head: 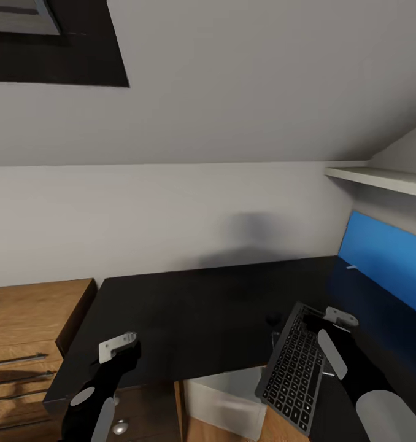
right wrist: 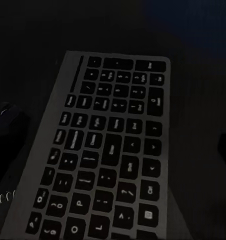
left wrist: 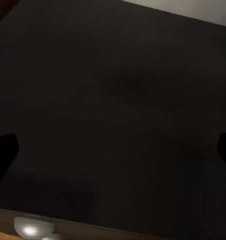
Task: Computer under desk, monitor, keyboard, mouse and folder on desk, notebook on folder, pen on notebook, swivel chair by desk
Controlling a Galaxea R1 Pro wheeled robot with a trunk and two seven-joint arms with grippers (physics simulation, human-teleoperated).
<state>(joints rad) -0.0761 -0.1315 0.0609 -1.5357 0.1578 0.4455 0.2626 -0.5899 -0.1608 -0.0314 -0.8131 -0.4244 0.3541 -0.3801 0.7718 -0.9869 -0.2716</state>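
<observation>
The slim keyboard with a dark grey frame and black keys [head: 297, 365] is seen lying on the long black desk [head: 189, 313], its near end jutting over the desk's front edge above a light grey box-shaped computer case [head: 223, 399]. Its long axis runs away from the robot, slightly slanted. The right gripper [head: 332, 319] is held directly above the keyboard's far end; the left gripper [head: 119, 345] is well apart, over bare desk. Fingertips at the frame edges of both wrist views suggest spread jaws, nothing held. The right arm is judged the nearer.
</observation>
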